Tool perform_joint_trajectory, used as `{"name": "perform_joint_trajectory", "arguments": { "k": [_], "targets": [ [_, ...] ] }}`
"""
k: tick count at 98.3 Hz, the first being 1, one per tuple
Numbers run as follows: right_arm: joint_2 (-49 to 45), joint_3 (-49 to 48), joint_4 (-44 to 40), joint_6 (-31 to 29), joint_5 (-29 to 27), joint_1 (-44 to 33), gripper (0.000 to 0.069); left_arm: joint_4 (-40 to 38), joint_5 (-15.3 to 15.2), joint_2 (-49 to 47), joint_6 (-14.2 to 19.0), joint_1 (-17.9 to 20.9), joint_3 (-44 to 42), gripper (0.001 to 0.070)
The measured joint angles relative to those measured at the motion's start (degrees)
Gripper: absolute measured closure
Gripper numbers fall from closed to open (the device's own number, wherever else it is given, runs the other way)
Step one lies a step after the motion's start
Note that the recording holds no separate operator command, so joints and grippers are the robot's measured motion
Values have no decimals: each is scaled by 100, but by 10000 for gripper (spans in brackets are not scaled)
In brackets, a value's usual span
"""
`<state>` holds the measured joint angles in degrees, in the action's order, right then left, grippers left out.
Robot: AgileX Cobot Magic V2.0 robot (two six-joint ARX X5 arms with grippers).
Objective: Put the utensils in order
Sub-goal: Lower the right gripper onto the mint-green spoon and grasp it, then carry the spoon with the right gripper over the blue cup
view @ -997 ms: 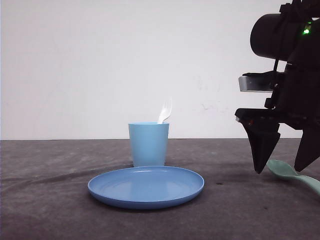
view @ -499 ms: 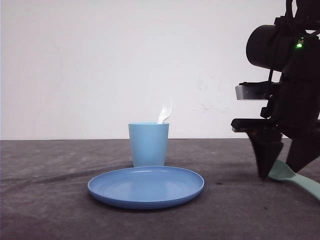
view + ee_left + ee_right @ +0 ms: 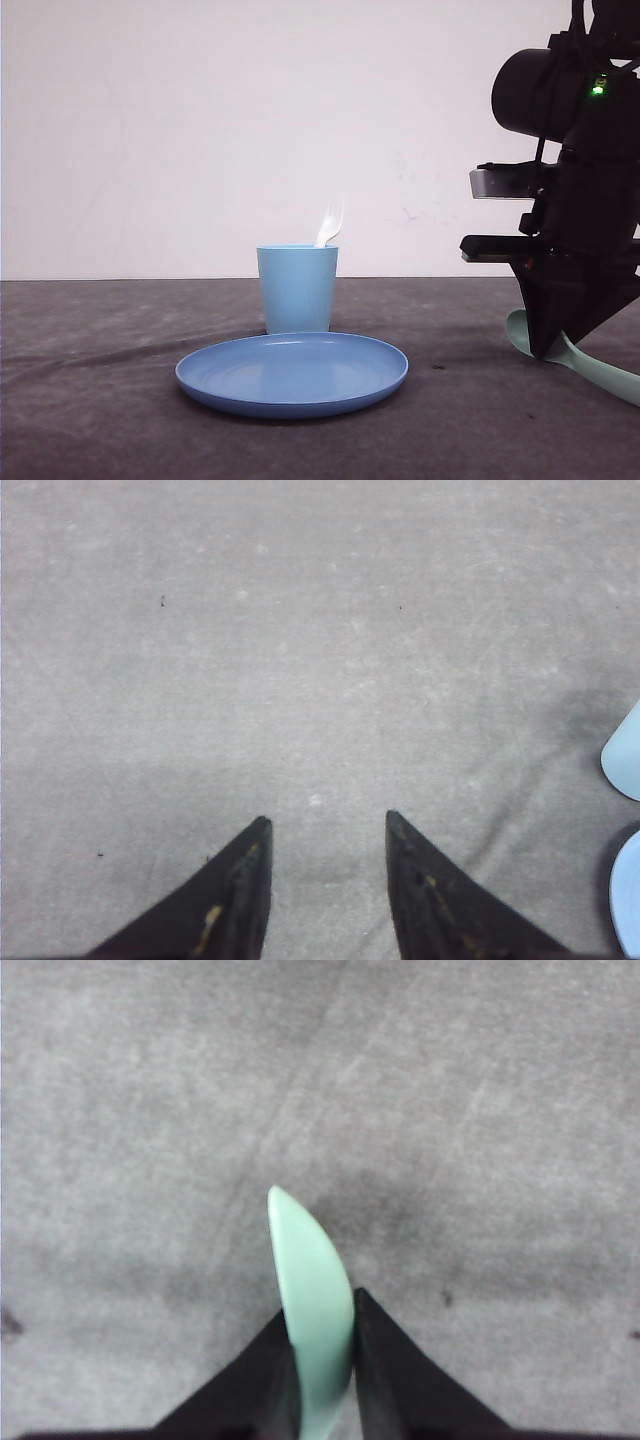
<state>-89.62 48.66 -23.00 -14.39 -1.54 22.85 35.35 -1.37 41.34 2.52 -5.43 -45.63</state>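
While the right gripper (image 3: 322, 1380) pinched the green spoon (image 3: 315, 1300) between its closed jaws, the spoon's bowl stuck out past the tips. The left gripper (image 3: 325, 830) had its jaws open over bare table (image 3: 320, 630). The white fork (image 3: 330, 224) stood in the cup (image 3: 297, 288).

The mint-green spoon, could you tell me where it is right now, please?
In the front view the mint-green spoon is at the far right of the table, right of the blue plate, pinched between the right tool's fingers.
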Motion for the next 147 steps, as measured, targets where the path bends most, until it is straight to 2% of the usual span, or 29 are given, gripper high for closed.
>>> {"name": "perform_joint_trajectory", "arguments": {
  "k": [33, 56, 64, 89, 122, 147],
  "targets": [
    [826, 778, 273, 114, 57, 378, 636, -2, -2, 0, 0, 2, 0, 511],
    [909, 981, 1578, 221, 708, 638, 637, -26, -2, 0, 0, 0, 0, 511],
    [872, 981, 2153, 249, 761, 741, 637, -31, -2, 0, 0, 0, 0, 511],
    [516, 981, 3681, 402, 778, 1003, 637, -39, -2, 0, 0, 0, 0, 511],
    [-404, 981, 5372, 632, 802, 1191, 637, -39, -2, 0, 0, 0, 0, 511],
    [-922, 981, 5958, 695, 855, 1220, 637, -37, -2, 0, 0, 0, 0, 511]
  ]
}}
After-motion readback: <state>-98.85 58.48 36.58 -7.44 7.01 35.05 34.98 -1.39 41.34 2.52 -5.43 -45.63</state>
